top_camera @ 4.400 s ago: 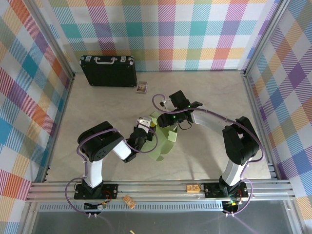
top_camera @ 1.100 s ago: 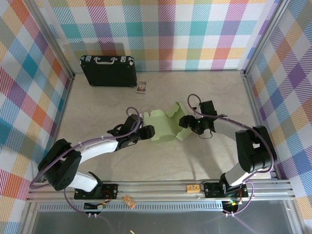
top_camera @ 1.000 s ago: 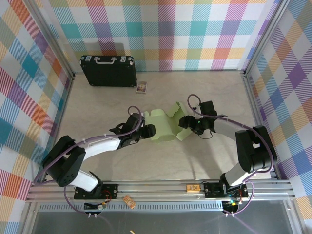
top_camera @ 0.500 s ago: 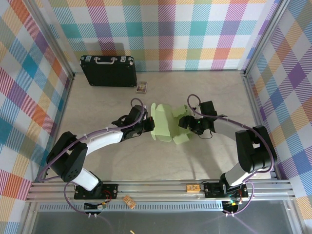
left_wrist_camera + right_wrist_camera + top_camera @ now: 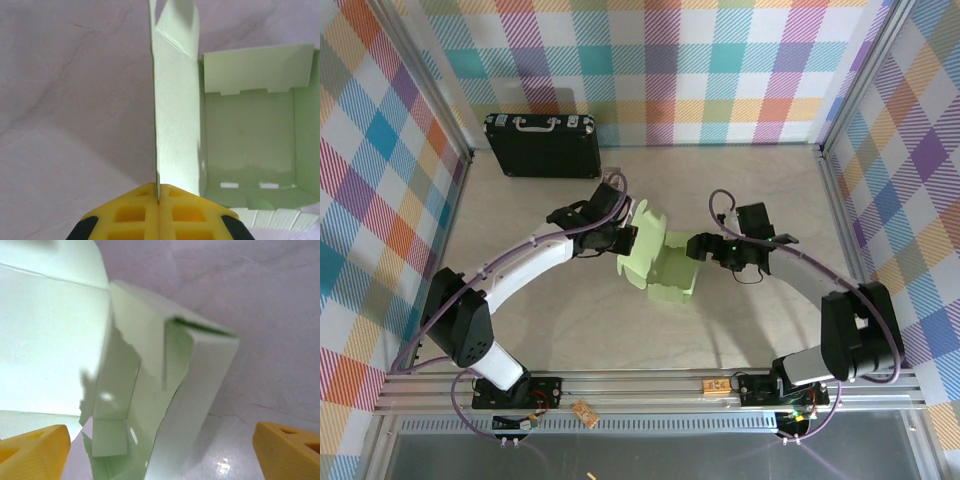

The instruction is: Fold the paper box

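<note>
The paper box is pale green card, partly folded into an open box shape in the middle of the table. My left gripper is shut on one upright wall of the box, the thin card edge pinched between the yellow fingers. The box's open inside lies to the right of that wall. My right gripper stands open at the box's right side, its yellow fingertips wide apart with the box's corner between them.
A black briefcase with a silver handle stands at the back left against the checked wall. A tiny picture card is mostly covered by the left arm. Metal frame rails border the table's near edge.
The left arm has risen, lifting and turning the card it holds. The box is still a raised box shape. The right gripper stayed at its right side.
</note>
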{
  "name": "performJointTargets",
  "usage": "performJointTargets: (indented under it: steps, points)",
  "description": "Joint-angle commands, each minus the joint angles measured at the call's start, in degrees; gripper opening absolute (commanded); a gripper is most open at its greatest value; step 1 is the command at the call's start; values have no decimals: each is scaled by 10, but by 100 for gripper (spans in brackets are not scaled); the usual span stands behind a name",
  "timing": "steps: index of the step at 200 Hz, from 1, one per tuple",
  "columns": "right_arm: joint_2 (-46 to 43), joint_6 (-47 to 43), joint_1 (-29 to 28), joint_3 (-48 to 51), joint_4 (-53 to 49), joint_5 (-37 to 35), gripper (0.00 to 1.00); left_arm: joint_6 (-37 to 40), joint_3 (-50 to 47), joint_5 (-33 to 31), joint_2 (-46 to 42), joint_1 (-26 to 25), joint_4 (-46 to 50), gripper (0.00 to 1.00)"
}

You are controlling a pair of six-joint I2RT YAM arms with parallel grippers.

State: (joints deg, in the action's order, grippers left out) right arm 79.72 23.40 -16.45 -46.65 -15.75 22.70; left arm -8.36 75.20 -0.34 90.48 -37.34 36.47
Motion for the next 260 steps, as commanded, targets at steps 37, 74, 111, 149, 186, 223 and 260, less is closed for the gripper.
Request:
performJointTargets:
  steps: [37, 74, 111, 149, 186, 223, 260]
  points:
    - [-91, -61, 2, 10, -54, -12, 86, 259, 62, -43, 8, -11, 177, 3]
    - [-43, -60, -7, 7, -35, 16, 73, 401, 18, -9, -28, -19, 130, 2]
    - [-10, -58, -61, 23, 8, 17, 68, 451, -2, 8, -41, -22, 74, 6]
    - [8, -36, -116, 40, 60, -16, 64, 480, 0, 2, -36, -24, 35, 8]
    - [13, -13, -152, 66, 107, -93, 56, 503, -14, 1, -48, -25, -18, 8]
    - [41, -12, -156, 79, 146, -139, 51, 523, -28, 18, -56, -26, -34, 8]
    - [60, -16, -160, 78, 174, -144, 40, 521, -24, 30, -51, -26, -34, 11]
